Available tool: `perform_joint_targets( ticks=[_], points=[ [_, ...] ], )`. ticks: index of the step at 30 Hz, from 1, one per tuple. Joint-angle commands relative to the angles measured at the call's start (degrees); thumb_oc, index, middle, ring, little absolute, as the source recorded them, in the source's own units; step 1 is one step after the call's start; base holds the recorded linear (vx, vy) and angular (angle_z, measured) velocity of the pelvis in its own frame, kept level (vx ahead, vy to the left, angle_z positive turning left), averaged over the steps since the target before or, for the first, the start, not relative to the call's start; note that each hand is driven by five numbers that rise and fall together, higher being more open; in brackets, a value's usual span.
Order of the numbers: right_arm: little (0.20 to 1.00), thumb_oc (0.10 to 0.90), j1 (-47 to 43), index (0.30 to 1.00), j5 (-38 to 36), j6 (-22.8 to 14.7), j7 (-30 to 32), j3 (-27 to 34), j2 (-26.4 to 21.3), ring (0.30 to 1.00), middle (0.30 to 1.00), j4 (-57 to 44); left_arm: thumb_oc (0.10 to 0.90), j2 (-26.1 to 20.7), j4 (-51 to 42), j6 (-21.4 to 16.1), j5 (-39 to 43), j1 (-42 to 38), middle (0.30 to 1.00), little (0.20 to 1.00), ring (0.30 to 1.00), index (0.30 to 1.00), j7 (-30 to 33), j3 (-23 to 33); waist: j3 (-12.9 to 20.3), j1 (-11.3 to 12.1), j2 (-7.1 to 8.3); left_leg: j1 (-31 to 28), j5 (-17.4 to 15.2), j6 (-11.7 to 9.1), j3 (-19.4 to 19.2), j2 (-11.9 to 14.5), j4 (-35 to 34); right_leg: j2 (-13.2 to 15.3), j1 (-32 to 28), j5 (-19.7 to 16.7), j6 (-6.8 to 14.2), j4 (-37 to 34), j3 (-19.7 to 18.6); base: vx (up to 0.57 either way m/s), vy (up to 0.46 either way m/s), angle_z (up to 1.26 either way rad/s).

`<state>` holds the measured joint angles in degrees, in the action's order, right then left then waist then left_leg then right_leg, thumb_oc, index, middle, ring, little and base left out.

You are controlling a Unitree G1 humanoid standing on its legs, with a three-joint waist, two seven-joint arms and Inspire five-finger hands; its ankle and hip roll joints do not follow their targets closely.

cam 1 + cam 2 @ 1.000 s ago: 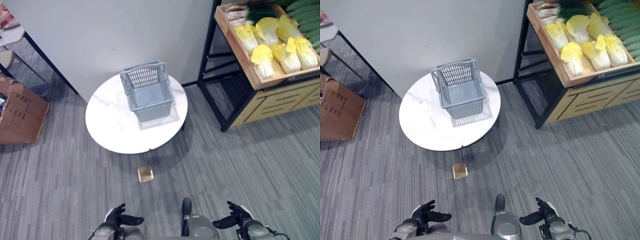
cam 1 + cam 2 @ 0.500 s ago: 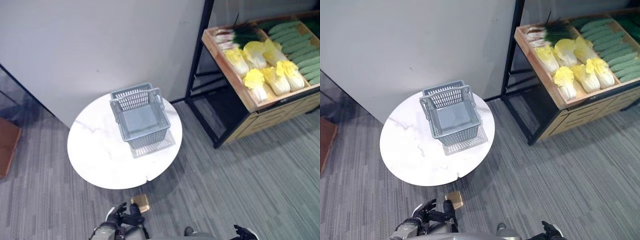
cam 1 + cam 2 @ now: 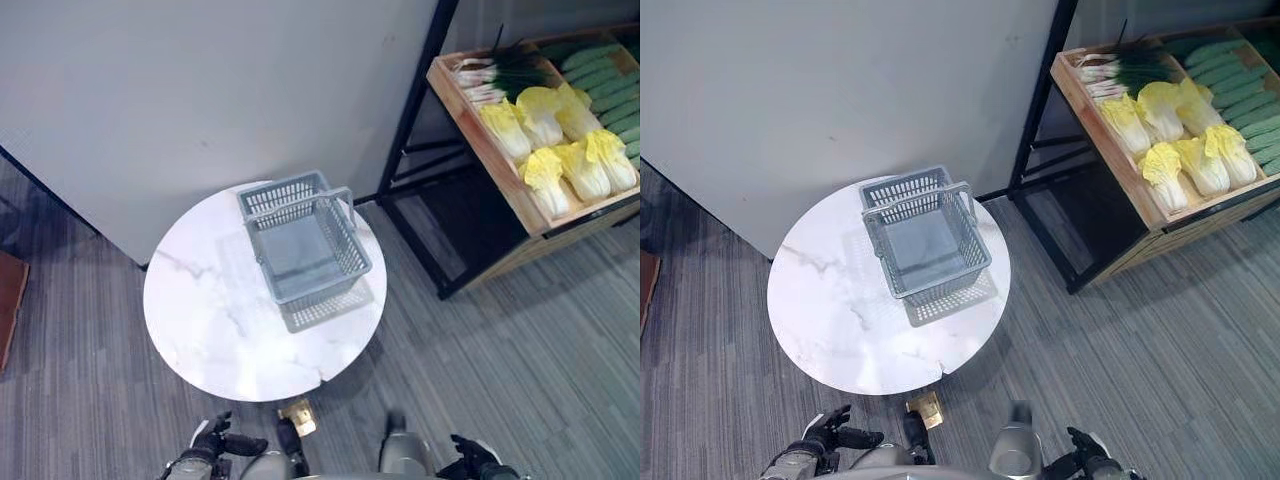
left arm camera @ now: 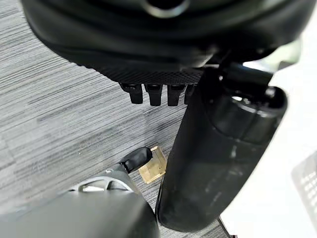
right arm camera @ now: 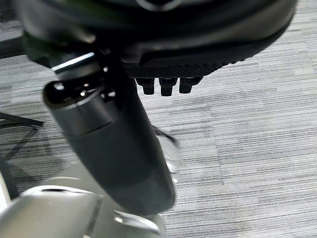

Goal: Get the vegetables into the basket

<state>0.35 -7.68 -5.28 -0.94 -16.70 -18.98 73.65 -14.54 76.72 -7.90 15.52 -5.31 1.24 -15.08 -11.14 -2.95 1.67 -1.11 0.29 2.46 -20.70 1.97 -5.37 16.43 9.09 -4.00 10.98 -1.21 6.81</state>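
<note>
**Nothing in the basket yet**

Both hands, left hand [image 3: 212, 443] and right hand [image 3: 472, 455], hang low with relaxed, empty fingers. Further off, the grey basket [image 3: 303, 244] stands empty on the round table [image 3: 200, 320]. Vegetables [image 3: 560, 150] remain on the shelf [image 3: 500, 175], well apart.

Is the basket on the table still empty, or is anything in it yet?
Empty. The basket stands upright on the round table with its bare grey floor showing.

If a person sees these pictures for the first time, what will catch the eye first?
Probably the grey basket, which stands empty on the round white table in the middle. Next, the yellow cabbages in the wooden crate on the rack at the upper right. Both hands, left and right, hang low and hold nothing.
</note>
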Motion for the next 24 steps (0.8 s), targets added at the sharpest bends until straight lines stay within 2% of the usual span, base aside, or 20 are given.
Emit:
perform_joint_targets(
  ticks=[1,6,10,18,19,21,22,23,24],
  points=[
    [1.000,0.900,-2.8,1.000,-0.8,-1.8,-0.7,0.0,0.6,1.000,1.000,-2.0,0.900,-1.1,-1.0,-1.3,-2.1,-0.6,1.000,1.000,1.000,1.000,0.1,1.7,-1.6,-0.8,1.32,0.6,1.7,-7.1,1.6,4.2,5.5,-0.2,0.4,-7.3,1.6,6.6,-3.3,0.09,-0.175,0.46],
    [1.000,0.900,-2.4,1.000,0.0,-1.6,-1.4,-0.6,0.1,1.000,1.000,-1.8,0.900,-0.7,-0.4,-1.0,-1.1,0.2,1.000,1.000,1.000,1.000,-0.5,2.7,-0.9,0.0,1.15,0.4,2.8,-8.5,3.0,6.1,5.6,-1.8,-1.9,-4.1,0.5,5.1,-0.8,0.05,-0.204,0.39],
    [1.000,0.900,-2.6,1.000,-0.2,-1.8,-1.0,-0.2,-1.6,1.000,1.000,-0.7,0.900,0.8,-0.3,-1.0,-0.4,1.0,1.000,1.000,1.000,1.000,-1.2,2.0,0.1,0.4,-0.71,0.2,6.7,-10.2,4.5,8.3,1.5,-4.6,-3.9,-2.2,-0.8,3.7,1.8,0.05,-0.214,0.13],
    [1.000,0.900,-2.6,1.000,-0.6,-2.4,2.3,3.2,-4.5,1.000,1.000,1.0,0.900,0.9,0.3,-0.9,-0.8,1.5,1.000,1.000,1.000,1.000,-0.7,1.5,1.2,0.2,-1.24,-0.3,7.2,-10.8,5.0,9.0,0.4,-5.3,-6.1,-2.5,-0.9,0.8,3.5,0.04,-0.062,0.14],
    [1.000,0.900,-3.0,1.000,0.1,-3.2,5.0,5.5,-6.7,1.000,1.000,0.3,0.900,1.2,-0.1,-1.1,-0.5,2.0,1.000,1.000,1.000,1.000,-0.1,1.7,1.6,0.1,-1.32,-0.6,6.9,-10.8,4.8,8.9,0.4,-5.2,-6.7,-2.8,-0.6,0.1,3.4,0.00,0.000,0.00],
    [1.000,0.900,-2.1,1.000,7.6,-3.5,8.0,5.8,-11.1,1.000,1.000,-2.4,0.900,1.2,-1.1,-1.3,-0.4,3.2,1.000,1.000,1.000,1.000,0.0,2.3,2.0,0.1,-1.32,-0.7,6.4,-10.8,4.6,8.7,0.4,-4.9,-7.2,-3.5,-0.3,-0.8,3.4,0.03,0.040,-0.03],
    [1.000,0.900,-1.5,1.000,15.5,-4.4,8.9,3.9,-17.0,1.000,1.000,-8.8,0.900,1.0,-1.8,-1.5,-0.6,4.2,1.000,1.000,1.000,1.000,-0.3,2.5,2.3,-0.1,-1.14,-0.9,6.0,-10.8,4.6,8.5,0.4,-4.5,-7.6,-4.1,0.1,-1.5,3.4,0.01,0.037,-0.05],
    [1.000,0.900,-1.3,1.000,15.5,-4.3,8.8,3.9,-17.0,1.000,1.000,-8.9,0.900,1.1,-1.8,-1.5,-0.6,4.3,1.000,1.000,1.000,1.000,-0.3,2.4,2.3,-0.1,-1.20,-0.9,6.0,-10.8,4.7,8.5,0.4,-4.5,-7.6,-4.1,0.1,-1.5,3.5,0.00,0.069,-0.01],
    [1.000,0.900,-0.2,1.000,19.7,-5.3,9.0,4.5,-23.7,1.000,1.000,-22.2,0.900,0.9,-2.2,-1.6,-1.0,5.2,1.000,1.000,1.000,1.000,-0.6,3.2,2.4,-0.7,-0.81,-1.0,5.7,-10.8,4.3,8.2,0.4,-4.1,-7.7,-4.6,0.6,-1.8,3.3,0.00,0.043,0.02]
  ],
)
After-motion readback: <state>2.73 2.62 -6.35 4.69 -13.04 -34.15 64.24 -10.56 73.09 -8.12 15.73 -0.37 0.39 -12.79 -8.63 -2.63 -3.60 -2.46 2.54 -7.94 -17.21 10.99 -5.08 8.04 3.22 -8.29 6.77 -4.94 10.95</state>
